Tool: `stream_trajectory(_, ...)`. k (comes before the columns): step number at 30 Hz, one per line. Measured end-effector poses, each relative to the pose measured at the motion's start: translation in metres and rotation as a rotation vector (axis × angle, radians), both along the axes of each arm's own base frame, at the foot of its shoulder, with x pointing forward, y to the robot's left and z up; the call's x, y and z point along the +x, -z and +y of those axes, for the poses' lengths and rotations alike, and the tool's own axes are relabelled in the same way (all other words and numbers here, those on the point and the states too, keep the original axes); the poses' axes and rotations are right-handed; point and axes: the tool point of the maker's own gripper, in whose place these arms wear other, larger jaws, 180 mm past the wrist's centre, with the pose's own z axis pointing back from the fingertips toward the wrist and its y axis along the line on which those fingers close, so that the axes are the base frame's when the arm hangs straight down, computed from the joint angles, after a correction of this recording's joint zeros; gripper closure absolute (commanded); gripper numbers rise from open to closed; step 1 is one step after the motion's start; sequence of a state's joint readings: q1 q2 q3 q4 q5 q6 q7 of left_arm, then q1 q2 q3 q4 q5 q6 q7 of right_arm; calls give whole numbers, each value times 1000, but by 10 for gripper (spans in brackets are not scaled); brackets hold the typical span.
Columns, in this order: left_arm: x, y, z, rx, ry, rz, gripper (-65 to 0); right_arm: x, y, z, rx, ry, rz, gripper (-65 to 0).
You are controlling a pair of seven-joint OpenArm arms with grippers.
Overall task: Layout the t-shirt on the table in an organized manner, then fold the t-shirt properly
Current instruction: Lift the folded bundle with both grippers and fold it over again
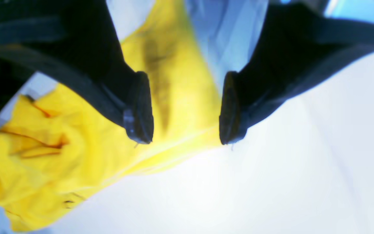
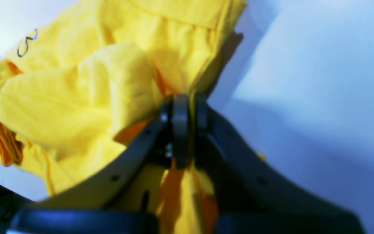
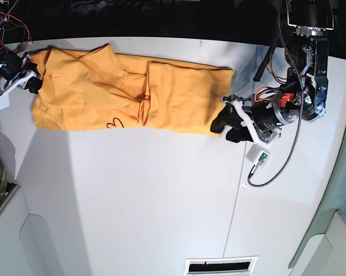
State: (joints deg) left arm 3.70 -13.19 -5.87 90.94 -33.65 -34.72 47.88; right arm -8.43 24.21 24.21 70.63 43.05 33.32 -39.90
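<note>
From my station I see the t-shirt as a plain orange-yellow cloth, stretched into a long band across the far part of the table. It is not flat: a fold ridge runs down its middle, with bunched creases just beside it, and one layer laps over another there. A small dark squiggle mark sits near the near edge of the cloth, left of centre in the base view. In the right wrist view the fabric heaps in soft rumpled folds, paler yellow on the outer faces and deeper orange in the creases.

Its long axis runs side to side across the base view, roughly parallel to the table's far edge. One end reaches the right gripper at the view's left, the other ends at the left gripper at the view's right. Which end is the collar I cannot tell.

My right gripper is pressed together, pinching a gathered edge of the shirt between its pads, cloth spilling out both above and below them. My left gripper stands spread wide, its two dark pads apart over the shirt's hem edge, where yellow cloth meets the white tabletop, holding nothing.
</note>
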Motion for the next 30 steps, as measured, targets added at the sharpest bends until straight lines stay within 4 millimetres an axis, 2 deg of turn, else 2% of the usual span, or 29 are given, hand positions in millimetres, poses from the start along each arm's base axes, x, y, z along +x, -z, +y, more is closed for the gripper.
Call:
stream_trajectory(5,-34,48,10,-14,-42,153,-357,5,-15,-26,-55,10,-24,0)
stream_trajectory(8,-40,62,7,-62,-73,188,-357,12,-32,-39,-88,20,-63,0)
stream_trajectory(10,-38,65,2,-89,-86,193,-357,19,-47,-37,-65,22,-95,0)
stream_trajectory(13,-40,71,-15,-154,-104,210,-357,31,-75,-18,-20,-28,-156,0)
stream_trajectory(18,-44,77,-57,-272,-106,238,-357,48,-118,31,7,-109,-310,0)
stream_trajectory(21,-46,80,-74,-328,-112,258,-357,52,-139,77,61,-165,-394,0)
stream_trajectory(23,-48,82,-77,-337,-107,261,-357,51,-148,113,100,-228,-426,0)
stream_trajectory(25,-48,83,-77,-337,-110,266,-357,44,-147,150,145,-297,-426,0)
stream_trajectory(30,-49,84,-76,-337,-108,267,-357,12,-113,227,169,-482,-323,0)
